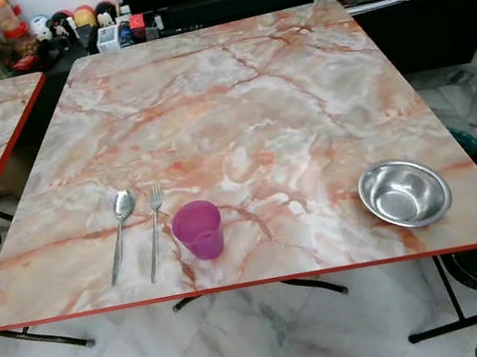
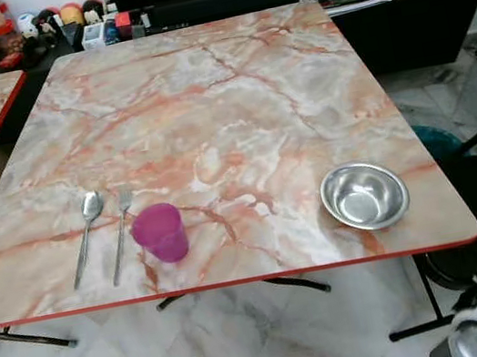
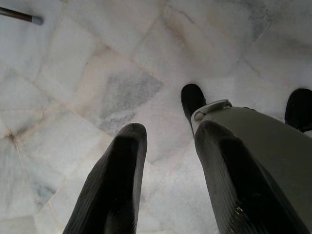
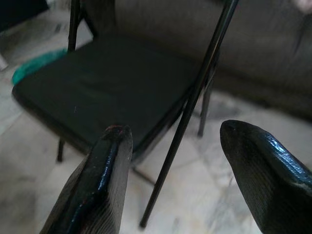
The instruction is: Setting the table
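A marble-patterned table (image 1: 236, 114) lies open across its middle and far half, leaving a broad approach from the near edge. Along that edge, a spoon (image 1: 121, 230) and fork (image 1: 154, 228) lie side by side, just left of a purple cup (image 1: 199, 230); a steel bowl (image 1: 404, 193) sits well apart near the right corner, with bare surface between. Bottles and clutter (image 1: 28, 35) crowd the dark cabinet behind. A black folding chair (image 4: 112, 83) stands on the floor at the robot's right, below table height.
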{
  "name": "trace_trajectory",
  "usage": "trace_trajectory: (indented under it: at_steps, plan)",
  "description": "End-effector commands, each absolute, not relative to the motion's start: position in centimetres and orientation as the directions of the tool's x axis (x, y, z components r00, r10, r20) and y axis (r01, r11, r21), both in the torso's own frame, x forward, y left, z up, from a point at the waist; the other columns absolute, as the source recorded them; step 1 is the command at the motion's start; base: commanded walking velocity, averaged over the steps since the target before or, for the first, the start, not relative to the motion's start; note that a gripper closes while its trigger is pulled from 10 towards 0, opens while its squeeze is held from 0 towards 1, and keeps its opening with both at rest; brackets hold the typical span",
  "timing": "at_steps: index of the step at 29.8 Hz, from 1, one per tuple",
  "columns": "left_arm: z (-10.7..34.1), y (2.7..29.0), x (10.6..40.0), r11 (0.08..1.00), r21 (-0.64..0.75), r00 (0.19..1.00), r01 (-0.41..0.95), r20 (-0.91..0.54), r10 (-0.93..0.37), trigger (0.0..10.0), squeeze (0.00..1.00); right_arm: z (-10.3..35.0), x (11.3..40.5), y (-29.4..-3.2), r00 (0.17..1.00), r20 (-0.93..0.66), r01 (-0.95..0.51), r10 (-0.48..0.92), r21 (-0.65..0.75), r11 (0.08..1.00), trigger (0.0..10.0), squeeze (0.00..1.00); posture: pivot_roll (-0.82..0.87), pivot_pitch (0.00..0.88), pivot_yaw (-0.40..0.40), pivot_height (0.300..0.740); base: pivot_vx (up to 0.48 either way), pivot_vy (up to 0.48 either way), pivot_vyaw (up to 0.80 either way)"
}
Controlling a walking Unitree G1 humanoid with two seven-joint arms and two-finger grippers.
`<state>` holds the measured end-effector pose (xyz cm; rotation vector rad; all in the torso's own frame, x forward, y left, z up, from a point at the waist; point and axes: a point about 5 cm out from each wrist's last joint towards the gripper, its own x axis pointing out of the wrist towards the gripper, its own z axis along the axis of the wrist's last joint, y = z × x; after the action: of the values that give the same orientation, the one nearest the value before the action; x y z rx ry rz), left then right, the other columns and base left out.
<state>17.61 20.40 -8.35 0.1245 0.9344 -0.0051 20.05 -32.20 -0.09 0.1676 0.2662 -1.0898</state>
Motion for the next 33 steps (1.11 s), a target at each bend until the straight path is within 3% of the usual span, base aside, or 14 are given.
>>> trace_trajectory:
  at_steps: [1, 6, 8, 12, 14, 18, 20, 25, 30, 33]
  plan:
    - [-8.7, 20.6, 16.8, 0.992, 0.107, 0.565, 0.061, -0.824, 0.054, 10.0, 0.0, 1.4, 19.8, -33.1, 0.387, -0.181, 0.91, -0.904, -0.088, 0.406, 10.0, 0.0, -0.09, 0.129, 0.052, 0.74, 0.0, 0.0, 0.0]
    - [-8.8, 20.5, 16.7, 0.993, 0.104, 0.561, 0.062, -0.826, 0.052, 10.0, 0.0, 4.1, 20.3, -33.5, 0.344, -0.045, 0.932, -0.938, -0.102, 0.347, 10.0, 0.0, -0.09, 0.13, 0.051, 0.74, 0.0, 0.0, 0.0]
    - [-8.9, 20.7, 16.3, 0.993, 0.102, 0.553, 0.062, -0.832, 0.05, 10.0, 0.0, 6.6, 20.2, -33.3, 0.291, 0.033, 0.956, -0.956, -0.056, 0.289, 10.0, 0.0, -0.09, 0.132, 0.05, 0.74, 0.0, 0.0, 0.0]
    - [-9.1, 20.6, 16.0, 0.993, 0.1, 0.544, 0.063, -0.838, 0.05, 10.0, 0.0, 8.5, 20.9, -33.0, 0.31, 0.099, 0.951, -0.945, -0.046, 0.307, 10.0, 0.0, -0.1, 0.134, 0.053, 0.74, 0.0, 0.0, 0.0]
    - [-9.2, 20.6, 15.8, 0.993, 0.099, 0.539, 0.064, -0.841, 0.049, 10.0, 0.0, 9.9, 22.3, -32.6, 0.374, 0.119, 0.926, -0.92, 0.001, 0.376, 10.0, 0.0, -0.1, 0.134, 0.052, 0.74, 0.0, 0.0, 0.0]
    - [-9.3, 20.4, 15.6, 0.993, 0.1, 0.532, 0.064, -0.845, 0.05, 10.0, 0.0, 13.2, 26.6, -30.2, 0.606, 0.153, 0.784, -0.781, 0.053, 0.619, 10.0, 0.0, -0.1, 0.134, 0.05, 0.74, 0.0, 0.0, 0.0]
    - [-9.3, 20.4, 15.5, 0.993, 0.1, 0.53, 0.064, -0.846, 0.051, 10.0, 0.0, 13.9, 27.6, -29.3, 0.67, 0.143, 0.728, -0.728, 0.061, 0.683, 10.0, 0.0, -0.1, 0.134, 0.05, 0.74, 0.0, 0.0, 0.0]
    - [-9.3, 20.5, 15.6, 0.993, 0.1, 0.532, 0.059, -0.845, 0.053, 10.0, 0.0, 17.4, 31.3, -27.2, 0.793, 0.058, 0.592, -0.606, 0.164, 0.789, 10.0, 0.0, -0.09, 0.13, 0.043, 0.74, 0.0, 0.0, 0.0]
    - [-9.3, 20.5, 15.6, 0.993, 0.099, 0.528, 0.059, -0.848, 0.053, 10.0, 0.0, 18.8, 32.8, -26.5, 0.875, -0.009, 0.472, -0.484, 0.242, 0.848, 10.0, 0.0, -0.09, 0.129, 0.04, 0.74, 0.0, 0.0, 0.0]
    - [-9.3, 20.5, 15.6, 0.994, 0.098, 0.528, 0.057, -0.848, 0.054, 10.0, 0.0, 20.1, 33.0, -26.7, 0.891, -0.003, 0.444, -0.453, 0.211, 0.871, 10.0, 0.0, -0.09, 0.129, 0.04, 0.74, 0.0, 0.0, 0.0]
